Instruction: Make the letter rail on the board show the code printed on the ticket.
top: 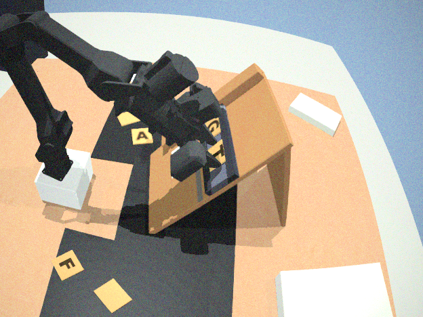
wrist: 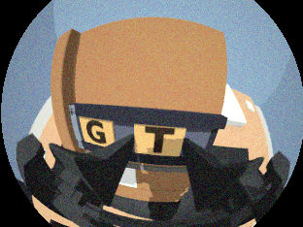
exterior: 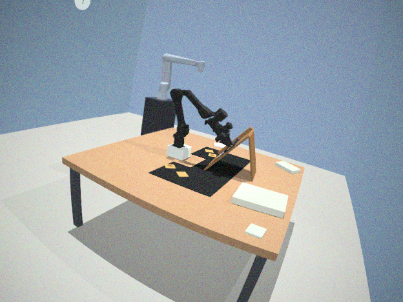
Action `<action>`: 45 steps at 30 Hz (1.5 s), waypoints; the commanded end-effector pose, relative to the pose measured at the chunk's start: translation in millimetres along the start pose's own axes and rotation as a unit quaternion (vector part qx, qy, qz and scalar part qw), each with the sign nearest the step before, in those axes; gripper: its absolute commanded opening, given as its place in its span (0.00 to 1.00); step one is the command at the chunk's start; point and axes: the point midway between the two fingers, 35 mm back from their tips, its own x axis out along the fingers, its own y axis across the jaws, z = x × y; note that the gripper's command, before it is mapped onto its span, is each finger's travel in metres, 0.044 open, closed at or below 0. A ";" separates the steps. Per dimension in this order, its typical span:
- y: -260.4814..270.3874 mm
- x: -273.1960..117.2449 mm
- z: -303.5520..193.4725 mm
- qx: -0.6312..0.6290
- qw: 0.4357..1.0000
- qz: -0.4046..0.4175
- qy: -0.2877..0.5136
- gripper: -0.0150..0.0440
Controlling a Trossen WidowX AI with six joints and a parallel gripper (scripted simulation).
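My gripper is shut on the T tile, which lies in the dark rail on the tilted wooden board. The G tile lies near the rail's left end in the wrist view, with a gap between it and the T. Blue rail floor shows right of the T. On the dark mat lie an A tile, a partly hidden tile, an F tile and a tile with no visible letter. No ticket code is readable.
A large white block and a smaller white block stand beyond the board. A thin white piece lies near the table corner. The board's raised side strip stands left of the rail.
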 end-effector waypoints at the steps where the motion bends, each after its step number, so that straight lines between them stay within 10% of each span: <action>1: 1.9 -0.2 0.3 0.003 1.000 -0.002 -0.001 0.25; 33: 18.2 -0.2 0.4 0.004 1.000 -0.001 -0.001 0.25; 45: 17.0 -5.7 0.1 0.003 1.000 -0.001 -0.001 0.75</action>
